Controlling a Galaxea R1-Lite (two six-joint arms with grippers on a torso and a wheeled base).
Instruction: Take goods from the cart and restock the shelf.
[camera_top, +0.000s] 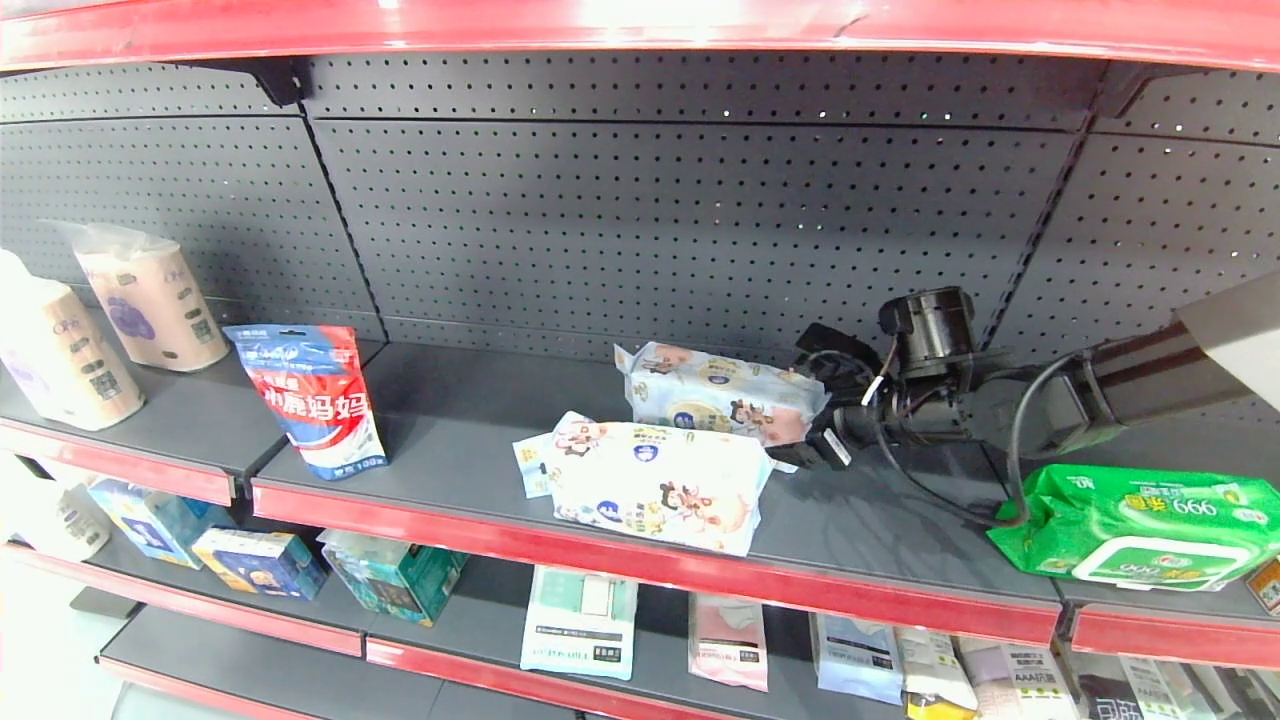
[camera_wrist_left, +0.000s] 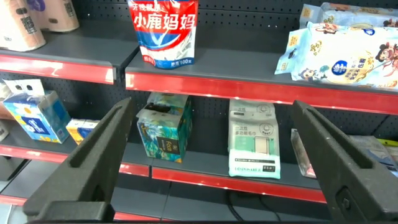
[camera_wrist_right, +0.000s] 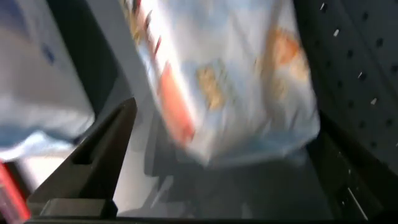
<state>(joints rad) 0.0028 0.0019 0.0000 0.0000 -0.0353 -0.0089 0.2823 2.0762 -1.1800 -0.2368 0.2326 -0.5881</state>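
Wipes in a cartoon-printed pack, the rear wipes pack (camera_top: 720, 395), lie on the middle shelf (camera_top: 470, 420) close to the perforated back panel (camera_top: 650, 220). The right hand (camera_top: 815, 445) is at this pack's right end, its arm coming in from the right across the shelf. It is open and does not grip the pack.

Just in front, touching or nearly touching the first, lies the front wipes pack (camera_top: 660, 485), of the same print, reaching almost to the shelf's red front edge. To the left, well apart, a blue and red pouch (camera_top: 318, 398) stands upright. Farther left, on the next shelf section, are two wrapped paper rolls (camera_top: 150, 295). To the right, below the arm, a green wipes pack (camera_top: 1140, 525) lies flat near the front edge, with the arm's cable drooping beside it.

The right wrist view shows the rear pack close up and blurred, with the back panel beside it.

The left wrist view shows the left hand (camera_wrist_left: 212, 106) with its two fingers spread wide and nothing between them. It faces the lower shelf, where a teal tissue box (camera_wrist_left: 165, 127), a white and green packet (camera_wrist_left: 254, 138) and a blue box (camera_wrist_left: 37, 115) stand. The pouch and the front pack show above.
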